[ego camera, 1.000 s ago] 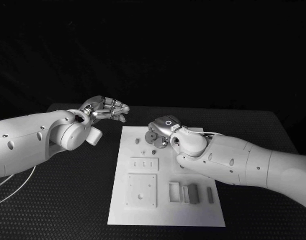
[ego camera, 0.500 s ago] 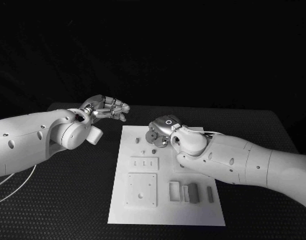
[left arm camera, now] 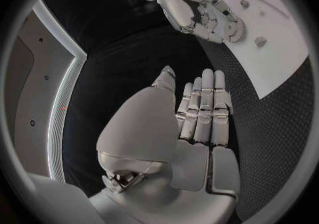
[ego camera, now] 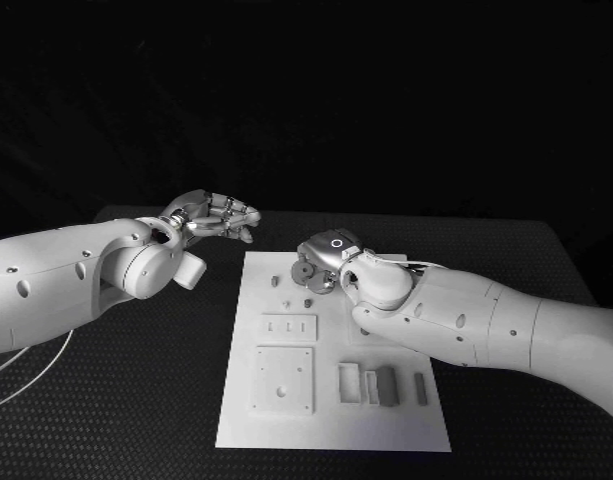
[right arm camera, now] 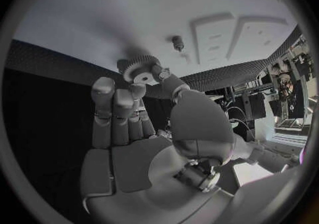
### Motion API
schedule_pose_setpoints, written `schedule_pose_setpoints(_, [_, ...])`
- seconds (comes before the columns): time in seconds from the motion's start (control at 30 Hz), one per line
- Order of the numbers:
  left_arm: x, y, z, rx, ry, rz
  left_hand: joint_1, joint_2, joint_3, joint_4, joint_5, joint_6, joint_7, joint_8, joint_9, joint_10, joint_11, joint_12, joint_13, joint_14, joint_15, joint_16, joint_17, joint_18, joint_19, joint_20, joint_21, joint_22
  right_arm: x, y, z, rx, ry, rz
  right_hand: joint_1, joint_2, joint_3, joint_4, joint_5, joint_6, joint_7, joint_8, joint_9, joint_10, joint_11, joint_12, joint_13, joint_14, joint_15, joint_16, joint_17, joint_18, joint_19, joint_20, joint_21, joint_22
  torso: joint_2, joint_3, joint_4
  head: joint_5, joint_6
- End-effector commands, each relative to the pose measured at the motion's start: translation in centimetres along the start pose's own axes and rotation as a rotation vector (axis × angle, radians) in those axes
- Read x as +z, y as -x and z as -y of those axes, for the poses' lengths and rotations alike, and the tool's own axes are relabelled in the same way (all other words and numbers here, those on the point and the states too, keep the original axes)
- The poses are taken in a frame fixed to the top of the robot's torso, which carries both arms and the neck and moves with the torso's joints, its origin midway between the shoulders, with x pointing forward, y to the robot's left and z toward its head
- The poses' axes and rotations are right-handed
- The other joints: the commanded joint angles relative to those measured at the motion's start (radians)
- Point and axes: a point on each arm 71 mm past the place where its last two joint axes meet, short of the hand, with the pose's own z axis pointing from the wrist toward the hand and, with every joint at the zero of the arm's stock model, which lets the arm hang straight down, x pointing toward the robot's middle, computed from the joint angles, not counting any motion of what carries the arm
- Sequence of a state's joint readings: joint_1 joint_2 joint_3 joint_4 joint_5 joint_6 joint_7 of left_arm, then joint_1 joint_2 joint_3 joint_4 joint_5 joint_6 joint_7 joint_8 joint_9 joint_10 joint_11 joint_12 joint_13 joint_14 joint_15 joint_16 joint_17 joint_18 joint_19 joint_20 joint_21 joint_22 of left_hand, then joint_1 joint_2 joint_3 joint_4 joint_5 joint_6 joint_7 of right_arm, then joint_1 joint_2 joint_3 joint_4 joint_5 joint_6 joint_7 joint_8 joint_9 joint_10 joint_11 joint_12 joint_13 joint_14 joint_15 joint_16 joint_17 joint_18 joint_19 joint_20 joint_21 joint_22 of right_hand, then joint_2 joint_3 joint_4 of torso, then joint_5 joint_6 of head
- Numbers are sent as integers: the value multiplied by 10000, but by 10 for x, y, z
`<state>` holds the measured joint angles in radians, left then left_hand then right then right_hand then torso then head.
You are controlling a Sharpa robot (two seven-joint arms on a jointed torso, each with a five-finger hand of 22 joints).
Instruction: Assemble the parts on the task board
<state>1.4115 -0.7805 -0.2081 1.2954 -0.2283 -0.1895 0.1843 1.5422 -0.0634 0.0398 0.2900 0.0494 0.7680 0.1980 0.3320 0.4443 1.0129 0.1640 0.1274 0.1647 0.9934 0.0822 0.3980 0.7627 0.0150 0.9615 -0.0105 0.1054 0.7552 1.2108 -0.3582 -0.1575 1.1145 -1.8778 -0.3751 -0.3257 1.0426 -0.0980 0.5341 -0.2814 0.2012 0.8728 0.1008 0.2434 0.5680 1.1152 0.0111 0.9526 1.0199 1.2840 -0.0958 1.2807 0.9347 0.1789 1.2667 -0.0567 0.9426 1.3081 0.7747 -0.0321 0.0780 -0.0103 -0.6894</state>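
Left hand point(left arm camera: 193, 128) open above table point(left arm camera: 266, 144); right hand point(left arm camera: 199, 14) over task board point(left arm camera: 279, 54).

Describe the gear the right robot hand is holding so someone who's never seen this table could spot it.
Start at the white task board in the middle of the black table and go to its far end. There the right robot hand holds a small round gear at its fingertips. Unlike the other pieces on the board, it is a toothed disc with a centre hole.
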Motion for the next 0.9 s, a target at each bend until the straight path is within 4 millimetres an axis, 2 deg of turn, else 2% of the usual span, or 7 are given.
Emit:
schedule_pose_setpoints(0.03, [1,-2,2,-9,-114,-139,-92,-15,53,12,16,-71,25,-50,-1,17,81,-62,6,51,20,-50,14,27,46,-50,-34,10,-1,-8,4,-118,-164,-544,7,-100,43,4,27,149,290,-71,-50,-88,43,22,-22,29,13,-46,9,829,17,-51,-20,139,2,-1,4,9,-15])
schedule_pose_setpoints(0.57, [1,-1,2,-7,-120,-138,-93,-15,53,12,16,-72,26,-52,-1,19,81,-68,7,54,21,-60,22,26,49,-50,-42,12,-3,-8,4,-10,-126,-623,4,-169,53,15,25,48,332,-151,-105,-112,84,20,-59,28,52,-71,14,829,14,-48,-49,135,-4,7,-11,29,-56])
schedule_pose_setpoints(0.73, [1,-1,2,-7,-119,-138,-93,-16,53,11,16,-72,27,-52,0,20,81,-69,8,54,21,-64,25,26,49,-50,-44,12,-4,-9,5,-20,-136,-684,37,-114,78,15,25,154,320,-102,-94,-111,76,35,-73,37,48,-74,22,829,26,-47,-54,138,-4,9,-15,31,-62])
schedule_pose_setpoints(0.9, [1,-1,3,-9,-123,-143,-93,-15,53,11,16,-72,27,-52,0,21,81,-70,8,55,21,-66,27,26,50,-50,-46,13,-4,-9,4,24,-163,-670,2,-151,56,28,18,208,309,-79,-91,-110,65,45,-83,43,37,-77,28,829,33,-39,-54,144,-5,5,-13,28,-65])
